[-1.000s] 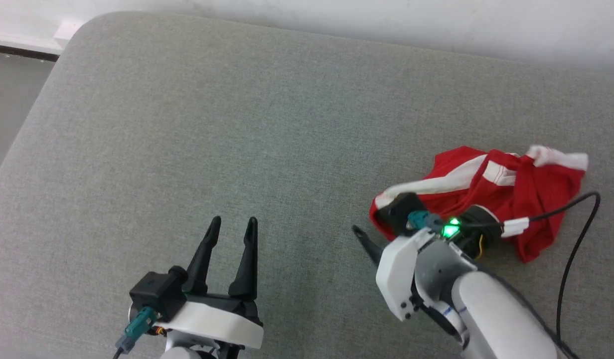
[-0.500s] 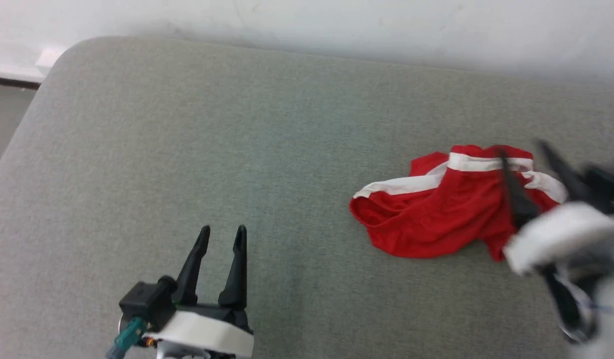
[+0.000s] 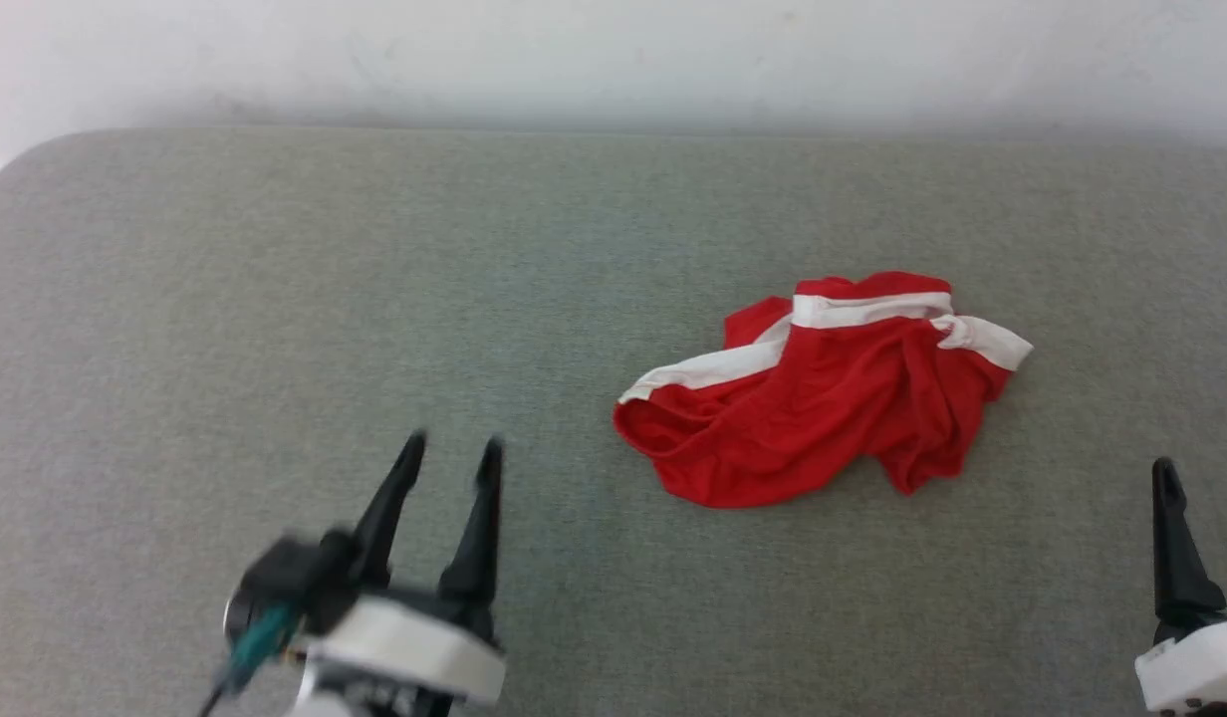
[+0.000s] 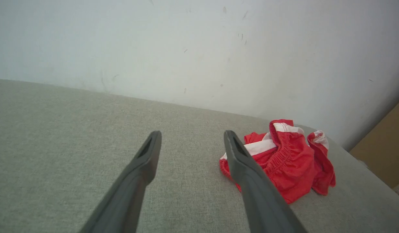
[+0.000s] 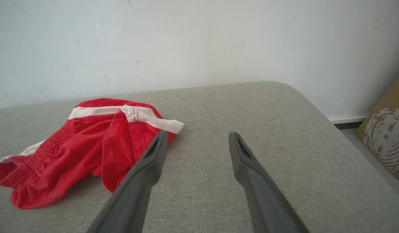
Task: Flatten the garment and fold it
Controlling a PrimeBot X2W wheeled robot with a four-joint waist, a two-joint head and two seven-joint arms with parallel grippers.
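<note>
On the cushion (image 3: 275, 299): the shorts (image 3: 823, 398) lay in a crumpled red heap on the right half, clear of every edge and short of the rounded far right corner.
Shorts, shape: not flat; folds ran through the cloth, and one leg was bunched over the other.
Stripes: white bands crossed the side nearest the far edge and ran down toward the left end of the heap.
Waistband: the gathered elastic faced the near left side, seen best in the right wrist view.
Left gripper (image 3: 453, 443): fingers spread with nothing between them; it hung toward the near edge, left of the middle, pointing at the far edge and well apart from the shorts. It was blurred in the head view.
Right gripper (image 3: 1204, 468): fingers spread and empty; it hung by the near right part of the cushion, to the near right of the shorts and not touching them.
Wall (image 3: 613, 60): pale and scuffed, along the far edge.
Box (image 5: 385, 145): brown cardboard, on the floor past the right edge.
</note>
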